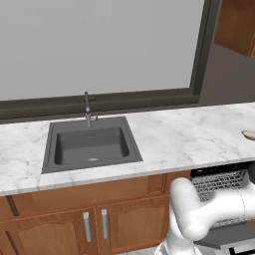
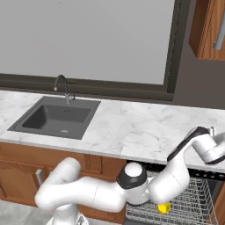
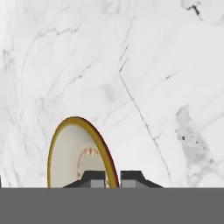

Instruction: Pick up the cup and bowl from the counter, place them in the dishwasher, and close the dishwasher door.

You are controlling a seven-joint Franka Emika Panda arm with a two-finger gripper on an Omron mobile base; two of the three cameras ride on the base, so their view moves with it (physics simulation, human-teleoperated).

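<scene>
The bowl (image 3: pixel 72 153) is seen on the marble counter (image 3: pixel 144 65), its rim pinched between the closed fingers of the gripper (image 3: pixel 112 177) (the yellow cup (image 2: pixel 164 207) is lodged in the dishwasher (image 2: pixel 193 200) rack).

Faucet (image 1: pixel 87 109): slim metal, upright behind the sink basin. Window (image 1: pixel 94 47): wide, dark-framed, pale pane. Cabinet doors (image 1: pixel 94 224): brown wood, bar handles.
</scene>
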